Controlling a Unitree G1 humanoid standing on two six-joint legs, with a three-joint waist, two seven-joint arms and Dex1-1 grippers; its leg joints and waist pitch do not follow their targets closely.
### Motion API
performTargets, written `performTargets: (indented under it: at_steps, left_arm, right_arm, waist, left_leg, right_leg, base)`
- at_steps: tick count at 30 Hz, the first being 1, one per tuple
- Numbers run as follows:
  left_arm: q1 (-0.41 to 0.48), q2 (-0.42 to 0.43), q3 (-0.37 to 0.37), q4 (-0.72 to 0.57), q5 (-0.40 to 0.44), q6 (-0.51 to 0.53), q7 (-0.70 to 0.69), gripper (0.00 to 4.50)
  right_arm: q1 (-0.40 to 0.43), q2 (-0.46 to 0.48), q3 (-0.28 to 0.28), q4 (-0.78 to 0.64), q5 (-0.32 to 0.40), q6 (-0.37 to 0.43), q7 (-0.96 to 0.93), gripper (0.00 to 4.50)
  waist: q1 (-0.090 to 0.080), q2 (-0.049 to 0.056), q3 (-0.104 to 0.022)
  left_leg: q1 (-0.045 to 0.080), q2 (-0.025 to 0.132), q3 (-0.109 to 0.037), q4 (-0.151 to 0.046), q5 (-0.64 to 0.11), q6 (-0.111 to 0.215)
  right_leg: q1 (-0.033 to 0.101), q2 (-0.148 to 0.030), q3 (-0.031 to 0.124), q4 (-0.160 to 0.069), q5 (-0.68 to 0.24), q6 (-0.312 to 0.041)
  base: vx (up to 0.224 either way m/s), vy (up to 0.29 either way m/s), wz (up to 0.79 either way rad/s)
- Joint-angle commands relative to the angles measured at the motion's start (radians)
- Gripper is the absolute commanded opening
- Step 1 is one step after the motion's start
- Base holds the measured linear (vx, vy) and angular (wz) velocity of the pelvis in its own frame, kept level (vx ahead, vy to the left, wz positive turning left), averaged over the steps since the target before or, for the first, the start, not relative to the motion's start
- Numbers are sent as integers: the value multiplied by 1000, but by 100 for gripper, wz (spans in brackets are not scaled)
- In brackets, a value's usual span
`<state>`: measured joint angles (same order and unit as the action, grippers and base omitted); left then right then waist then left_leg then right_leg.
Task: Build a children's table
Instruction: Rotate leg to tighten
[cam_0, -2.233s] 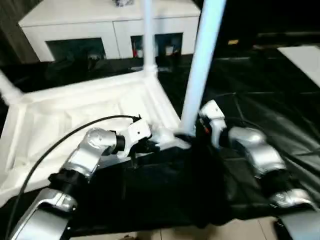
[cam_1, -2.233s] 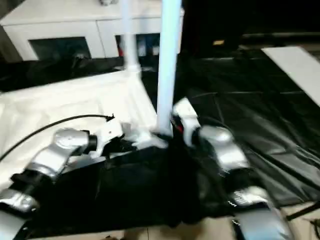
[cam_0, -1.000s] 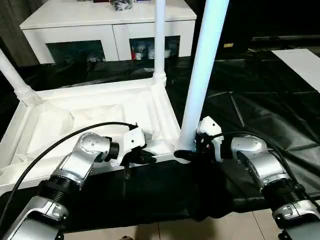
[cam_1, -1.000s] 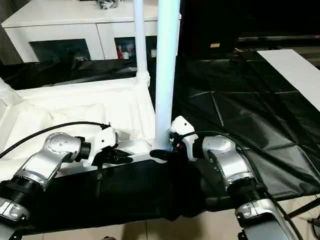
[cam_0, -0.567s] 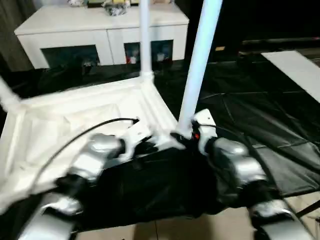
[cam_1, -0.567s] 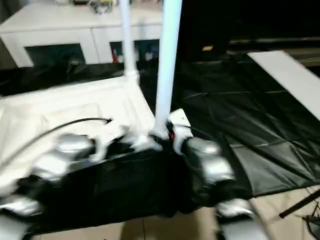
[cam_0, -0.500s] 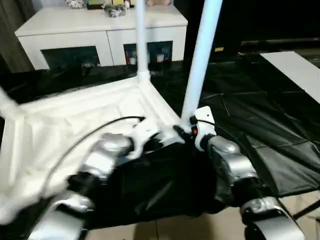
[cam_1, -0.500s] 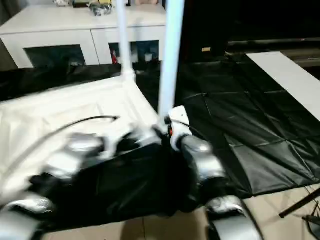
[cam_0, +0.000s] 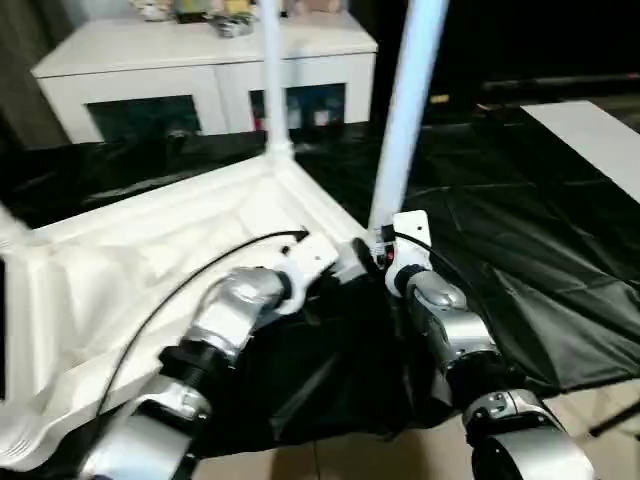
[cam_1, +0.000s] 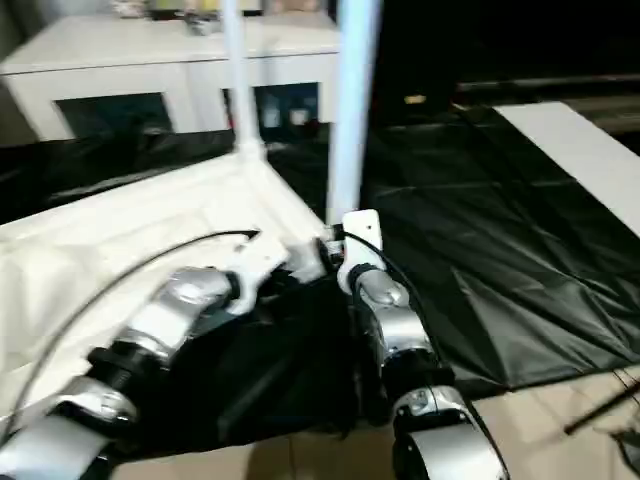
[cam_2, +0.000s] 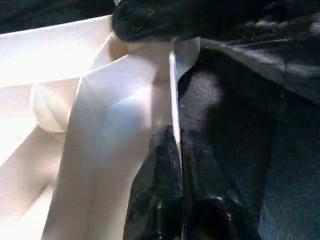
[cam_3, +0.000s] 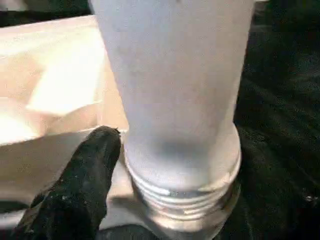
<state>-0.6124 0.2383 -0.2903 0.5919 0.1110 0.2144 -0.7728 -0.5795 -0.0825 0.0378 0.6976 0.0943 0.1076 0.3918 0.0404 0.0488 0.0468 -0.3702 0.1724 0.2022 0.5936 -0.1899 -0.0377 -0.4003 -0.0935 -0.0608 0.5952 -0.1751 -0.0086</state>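
The white tabletop (cam_0: 150, 260) lies upside down on a black sheet, its ribbed underside facing up. One white leg (cam_0: 268, 80) stands in the far corner socket, and another leg (cam_0: 8, 225) juts out at the far left edge. At the near right corner a third leg (cam_0: 402, 120) stands upright, its threaded base (cam_3: 185, 180) at the socket. My right gripper (cam_0: 380, 255) is shut on the bottom of this leg, one finger (cam_3: 80, 185) beside it. My left gripper (cam_2: 176, 137) is shut on the tabletop's thin rim (cam_2: 172, 75) next to that corner.
A white cabinet (cam_0: 200, 80) with dark glass doors stands behind the tabletop. A flat white board (cam_0: 590, 125) lies at the right on the black sheet (cam_0: 520, 260). Pale floor tiles (cam_0: 350, 460) show at the front. A black cable (cam_0: 180, 290) arcs over my left forearm.
The whole picture has shifted and tilted, so the camera has moved. Both grippers keep their holds, and my forearms now point more steeply forward toward the near right corner.
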Motion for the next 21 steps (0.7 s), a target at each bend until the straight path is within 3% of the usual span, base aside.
performTargets:
  at_steps: [1,5,6,8,10,15,18,21]
  left_arm:
    - [49,61,-43,-15,-2,-18,-138,0]
    - [81,143,-75,-97,-49,-27,-314,0]
    - [88,166,-84,-118,-55,-27,-353,0]
    - [94,191,-96,-139,-62,-33,-395,0]
    - [103,208,-93,-170,-79,-22,-434,0]
    - [115,236,-93,-216,-102,-4,-482,0]
    - [116,238,-93,-218,-104,-1,-486,0]
    - [120,239,-92,-226,-103,8,-493,0]
  right_arm:
    - [24,-69,84,-104,19,37,221,402]
    - [81,-194,143,-205,37,33,444,402]
    - [91,-221,148,-223,49,38,491,402]
    - [98,-246,150,-239,61,38,545,402]
    - [100,-266,146,-250,66,45,583,402]
    - [73,-286,145,-236,77,36,633,402]
    - [68,-285,151,-230,72,34,646,402]
    - [64,-278,156,-214,68,32,666,364]
  waist:
    - [8,-13,-59]
    - [12,-9,-66]
    - [20,-8,-71]
    - [26,-5,-71]
    - [29,-5,-71]
    - [34,-5,-64]
    - [35,-7,-63]
    - [36,-10,-65]
  left_leg:
    - [3,54,-35,-84,-267,42]
    - [4,57,-31,-74,-190,70]
    - [4,59,-27,-66,-120,98]
    - [6,58,-23,-60,-91,120]
    - [7,60,-23,-61,-103,124]
    - [12,64,-26,-72,-189,64]
    - [12,62,-26,-73,-201,50]
    - [12,61,-25,-71,-189,49]
  right_leg:
    - [41,-64,42,-76,-283,-178]
    - [44,-60,40,-60,-151,-225]
    - [47,-55,37,-43,-25,-261]
    - [44,-53,36,-37,30,-290]
    - [44,-56,35,-38,14,-298]
    - [43,-58,37,-50,-121,-278]
    - [42,-58,39,-52,-146,-266]
    - [42,-59,39,-52,-141,-263]
  base:
    - [0,0,0]
    - [40,-15,0]
    - [57,-8,1]
    - [28,-4,1]
    - [0,0,0]
    - [0,0,0]
    - [0,0,0]
    - [0,0,0]
